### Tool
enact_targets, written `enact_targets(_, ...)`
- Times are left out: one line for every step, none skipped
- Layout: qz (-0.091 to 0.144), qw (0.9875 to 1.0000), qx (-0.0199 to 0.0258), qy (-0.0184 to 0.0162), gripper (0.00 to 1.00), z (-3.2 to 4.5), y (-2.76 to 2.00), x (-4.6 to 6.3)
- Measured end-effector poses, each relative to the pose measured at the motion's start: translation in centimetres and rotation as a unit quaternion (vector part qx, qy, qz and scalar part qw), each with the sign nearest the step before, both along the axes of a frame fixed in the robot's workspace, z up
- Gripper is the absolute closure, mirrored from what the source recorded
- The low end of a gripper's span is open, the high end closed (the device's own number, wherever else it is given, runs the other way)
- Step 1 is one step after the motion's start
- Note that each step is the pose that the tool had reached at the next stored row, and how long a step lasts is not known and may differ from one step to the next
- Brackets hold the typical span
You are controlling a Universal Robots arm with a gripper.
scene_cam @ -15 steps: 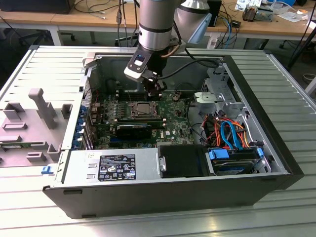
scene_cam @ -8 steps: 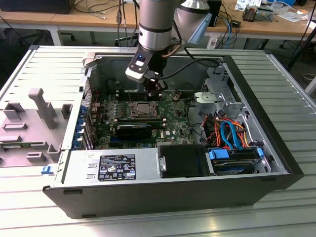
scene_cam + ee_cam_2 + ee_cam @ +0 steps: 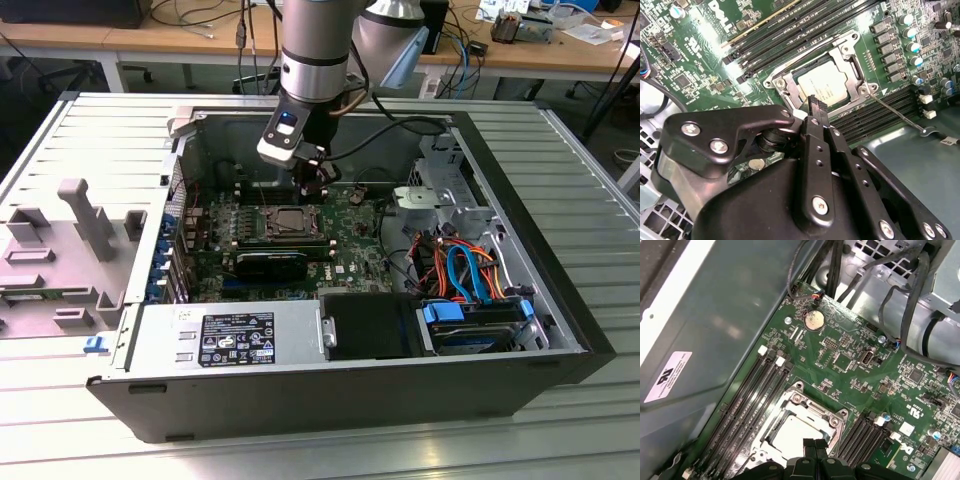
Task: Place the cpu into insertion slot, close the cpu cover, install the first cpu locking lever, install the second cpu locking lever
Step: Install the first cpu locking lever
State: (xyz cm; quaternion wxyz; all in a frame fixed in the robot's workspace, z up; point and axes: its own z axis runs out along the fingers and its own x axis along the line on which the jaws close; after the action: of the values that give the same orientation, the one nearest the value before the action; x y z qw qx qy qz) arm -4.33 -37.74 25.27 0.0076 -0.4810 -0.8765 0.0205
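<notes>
The cpu [image 3: 826,86] lies flat in the insertion slot [image 3: 776,81], with its grey top facing up. The cpu cover [image 3: 852,62] is down on it, and the chip shows through the cover's big square window. A thin metal lever [image 3: 895,111] sticks out from one corner of the slot. It slants over some black memory slots [image 3: 875,117] and has a little hook at its far end.

The end effector [image 3: 815,104] hangs just over the edge of the cover. Its two black fingers are pressed together, and nothing is between them. I cannot tell if the tip touches the metal.

The slot sits in a green circuit board [image 3: 850,365]. More long black memory slots [image 3: 747,400] run beside it. A round silver coin battery [image 3: 814,320] sits farther along the board.

In the exterior view, the robot arm [image 3: 315,50] comes straight down into an open computer case [image 3: 330,400]. Orange and blue cables [image 3: 465,265] lie on the exterior view's right. A grey power box [image 3: 230,335] sits at the near edge. The case rests on a ridged metal bench [image 3: 560,160].
</notes>
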Motion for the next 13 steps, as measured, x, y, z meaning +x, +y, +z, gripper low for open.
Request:
enact_targets(0.003, 1.0000, 0.0000, 0.0000, 0.89, 0.00, 0.00, 0.00)
enact_targets(0.006, 1.0000, 0.0000, 0.0000, 0.89, 0.00, 0.00, 0.00)
enact_targets(0.008, 1.0000, 0.0000, 0.0000, 0.89, 0.00, 0.00, 0.00)
enact_targets(0.011, 0.9999, 0.0000, 0.0000, 0.89, 0.00, 0.00, 0.00)
enact_targets(0.014, 0.9999, 0.0000, 0.0000, 0.89, 0.00, 0.00, 0.00)
enact_targets(0.017, 0.9999, 0.0000, 0.0000, 0.89, 0.00, 0.00, 0.00)
enact_targets(0.020, 0.9998, 0.0000, 0.0000, 0.89, 0.00, 0.00, 0.00)
enact_targets(0.023, 0.9997, 0.0000, 0.0000, 0.89, 0.00, 0.00, 0.00)
enact_targets(0.026, 0.9997, 0.0000, 0.0000, 0.89, 0.00, 0.00, 0.00)
enact_targets(0.028, 0.9996, 0.0000, 0.0000, 0.89, 0.00, 0.00, 0.00)
enact_targets(0.034, 0.9994, 0.0000, 0.0000, 0.89, 0.00, 0.00, 0.00)
enact_targets(0.039, 0.9992, 0.0000, 0.0000, 0.89, 0.00, 0.00, 0.00)
enact_targets(0.042, 0.9991, 0.0000, 0.0000, 0.89, 0.00, 0.00, 0.00)
